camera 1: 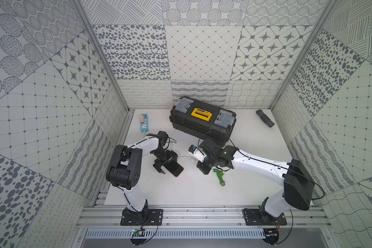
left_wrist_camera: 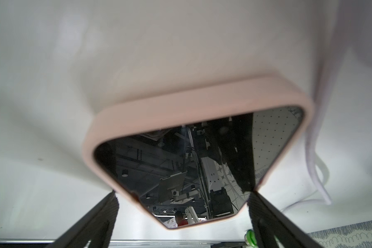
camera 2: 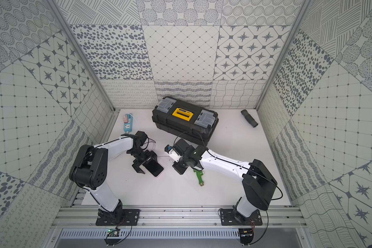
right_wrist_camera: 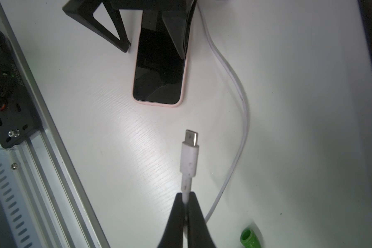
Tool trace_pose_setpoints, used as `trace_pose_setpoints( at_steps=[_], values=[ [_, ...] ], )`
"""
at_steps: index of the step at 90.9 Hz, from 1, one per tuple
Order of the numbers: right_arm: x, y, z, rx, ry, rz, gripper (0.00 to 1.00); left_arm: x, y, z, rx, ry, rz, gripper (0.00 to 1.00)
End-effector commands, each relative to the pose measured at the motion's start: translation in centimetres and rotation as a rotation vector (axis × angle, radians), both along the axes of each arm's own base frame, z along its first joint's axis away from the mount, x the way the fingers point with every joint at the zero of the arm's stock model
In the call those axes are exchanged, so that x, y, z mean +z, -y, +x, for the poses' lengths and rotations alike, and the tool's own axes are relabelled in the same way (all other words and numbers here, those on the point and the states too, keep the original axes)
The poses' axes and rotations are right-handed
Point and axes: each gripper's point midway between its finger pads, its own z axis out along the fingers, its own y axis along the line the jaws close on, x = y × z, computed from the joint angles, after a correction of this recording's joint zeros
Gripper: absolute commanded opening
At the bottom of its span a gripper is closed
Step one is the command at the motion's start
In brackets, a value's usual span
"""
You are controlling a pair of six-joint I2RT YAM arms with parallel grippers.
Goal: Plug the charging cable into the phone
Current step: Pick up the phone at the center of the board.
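Note:
The phone (camera 1: 177, 170) (camera 2: 156, 169) lies flat on the white table, black screen up, with a pale pink rim (left_wrist_camera: 198, 103). My left gripper (camera 1: 164, 165) (left_wrist_camera: 182, 193) is open and straddles the phone's end nearest its arm. One finger (right_wrist_camera: 116, 32) stands beside the phone and the other overlaps its edge. My right gripper (camera 1: 203, 169) (right_wrist_camera: 186, 194) is shut on the charging cable (right_wrist_camera: 243, 111) just behind its plug. The plug (right_wrist_camera: 191, 137) points at the phone's free end (right_wrist_camera: 159, 101), a short gap away. The thin white cord loops back past the phone.
A black toolbox (camera 1: 202, 122) with a yellow handle sits behind the arms. At the back left lies a light-blue power strip (camera 1: 143, 122). A green fitting (camera 1: 220, 177) (right_wrist_camera: 250, 237) rests by the right gripper. A black ribbed tube (camera 1: 265, 118) lies back right.

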Motion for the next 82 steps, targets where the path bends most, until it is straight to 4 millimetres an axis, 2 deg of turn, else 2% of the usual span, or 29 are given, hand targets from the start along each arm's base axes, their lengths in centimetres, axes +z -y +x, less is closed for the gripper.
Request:
trace_pose_setpoints(
  at_steps=[1, 13, 20, 36, 51, 62, 70, 82],
  values=[
    [0.6, -1.0, 0.2, 0.006, -0.005, 0.023, 0.0, -0.3, 0.5, 1.5, 0.021, 0.036, -0.024, 0.97],
    [0.4, -1.0, 0.1, 0.003, -0.012, 0.019, 0.0, -0.4, 0.7, 1.7, 0.023, 0.045, -0.036, 0.97],
    [0.1, -0.8, 0.2, 0.0, -0.014, 0.008, 0.0, 0.2, 1.5, 1.8, 0.017, 0.064, -0.084, 0.97],
    [-0.4, -0.8, 0.0, 0.003, -0.03, 0.001, 0.0, 1.4, 1.4, 1.0, 0.015, 0.092, -0.1, 0.97],
    [-0.7, -1.1, -0.1, 0.015, -0.039, -0.001, 0.0, 1.0, 1.8, 0.8, 0.037, 0.081, -0.122, 0.98],
    [-0.7, -1.2, -0.2, 0.023, -0.043, 0.002, 0.0, 0.6, 1.3, 0.7, 0.036, 0.063, -0.085, 0.98],
    [-0.6, -1.2, -0.4, 0.032, -0.044, 0.005, 0.0, 0.2, 0.8, 1.4, 0.039, 0.063, -0.051, 0.97],
    [-0.7, -1.0, -0.5, 0.034, -0.047, 0.004, 0.0, -0.1, 1.4, 3.5, 0.04, 0.072, -0.073, 0.98]
  ],
)
